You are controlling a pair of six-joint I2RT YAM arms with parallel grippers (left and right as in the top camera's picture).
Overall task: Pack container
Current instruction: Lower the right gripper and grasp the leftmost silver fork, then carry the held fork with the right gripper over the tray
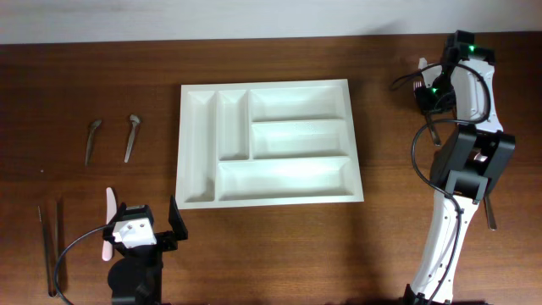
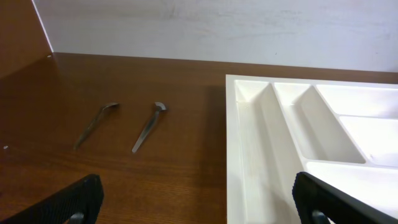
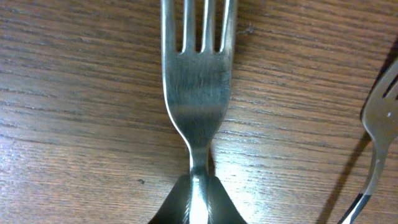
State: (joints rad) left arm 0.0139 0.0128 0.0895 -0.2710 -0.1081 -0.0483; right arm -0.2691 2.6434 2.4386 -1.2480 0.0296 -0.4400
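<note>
1. container (image 1: 264,85): lg white rect. cutlery tray, lying flat at ctr of table (image 1: 85,76), long sides running 9–3 o'clock. Five compartments: two narrow upright slots on the 9 o'clock side, three long horizontal ones toward 3 and 6 o'clock. In left wrist view its rim (image 2: 231,155) takes up the 3 o'clock half.
2. left gripper (image 1: 146,213): at 7 o'clock of container, near its corner, not touching. Fingers (image 2: 71,199) spread wide, nothing betw. them.
3. right gripper (image 3: 196,205): at 2 o'clock of container, well apart from it. Jaws pressed together, pinching the fork at its neck.
4. fork (image 3: 196,81): metal, tines toward 12 o'clock in right wrist view, over bare wood. Cannot tell if lifted or resting.
5. second fork (image 3: 378,124): at 3 o'clock of the held one, near, apart from it.
6. spoons, qty 2 (image 1: 92,140) (image 1: 132,137): metal, at 9 o'clock of container, side by side, apart, bowls toward 12 o'clock.
7. thin dark sticks, qty 2 (image 1: 41,233) (image 1: 59,246): at 8 o'clock, near table edge, roughly parallel.
8. pale pink utensil (image 1: 109,207): just beside left gripper at its 9 o'clock, partly hidden; type unclear.
9. dark handle (image 1: 490,213): at 4 o'clock of container, sticking out from under the right arm (image 1: 470,161); type unclear.
</note>
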